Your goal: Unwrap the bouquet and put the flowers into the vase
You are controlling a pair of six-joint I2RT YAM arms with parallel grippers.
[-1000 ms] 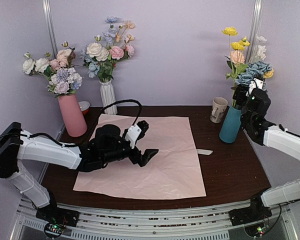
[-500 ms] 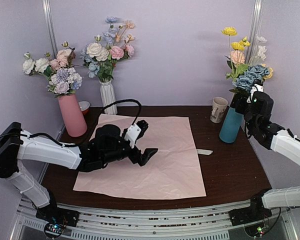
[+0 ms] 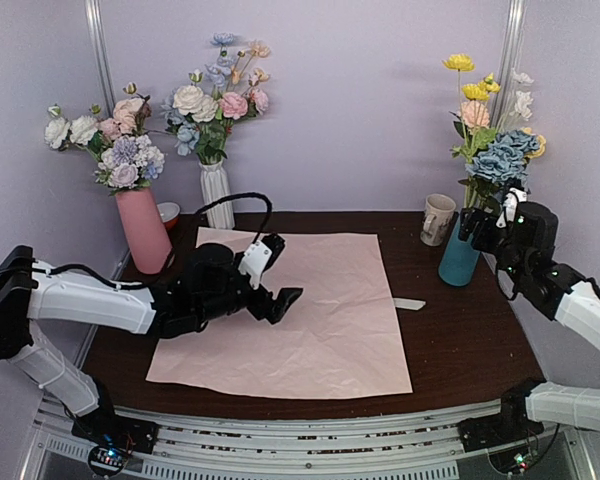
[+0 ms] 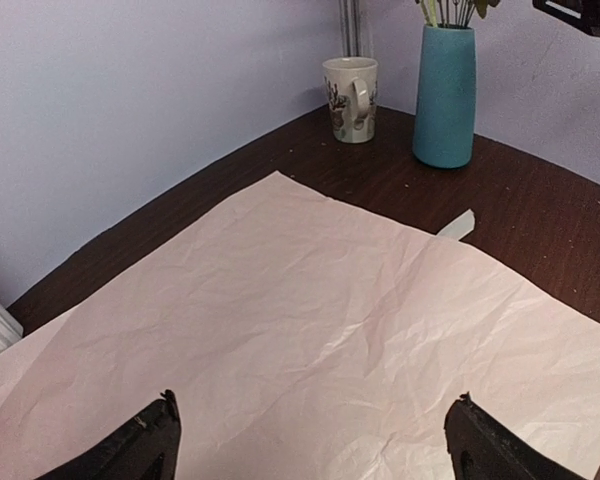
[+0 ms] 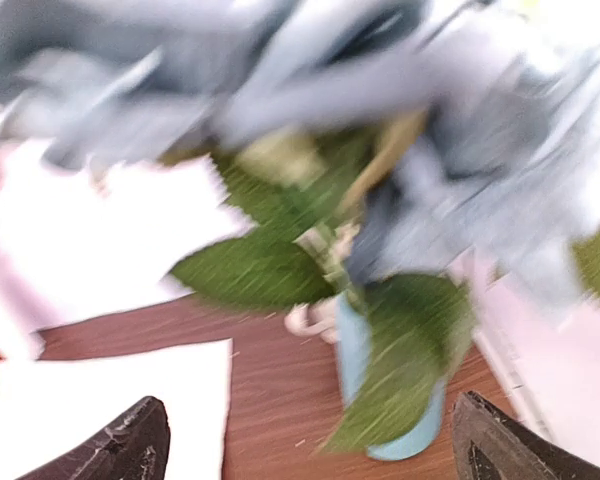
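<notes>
The blue vase (image 3: 459,255) stands on the dark counter (image 3: 460,350) at about 2 o'clock, and the flowers (image 3: 495,140) are in it, stems down and heads fanned above the rim: yellow ones highest, a blue cluster lower, pale pink and white ones among them. A cream mug (image 3: 438,218) sits just beside the vase at its 10 o'clock. The right hand (image 3: 490,210) hangs near the vase mouth at the vase's 1 o'clock, level with the green leaves. Its fingers are spread wide with nothing between them, and its own camera, badly blurred, looks past them at the leaves and the vase. The pink paper (image 3: 290,320) lies flat and creased over the middle of the counter. A small pale strip (image 3: 410,303) lies off the paper's right edge at 3 o'clock. The left hand (image 3: 278,272) is well above the paper's upper middle part, fingers wide apart and holding nothing. No fingertip touches the sheet. At the counter's 10 o'clock stands a pink vase (image 3: 145,230) with a pink and white bunch, a small red bowl (image 3: 168,213) behind it. A white ribbed vase (image 3: 217,195) of pastel blooms stands at 11 o'clock.
</notes>
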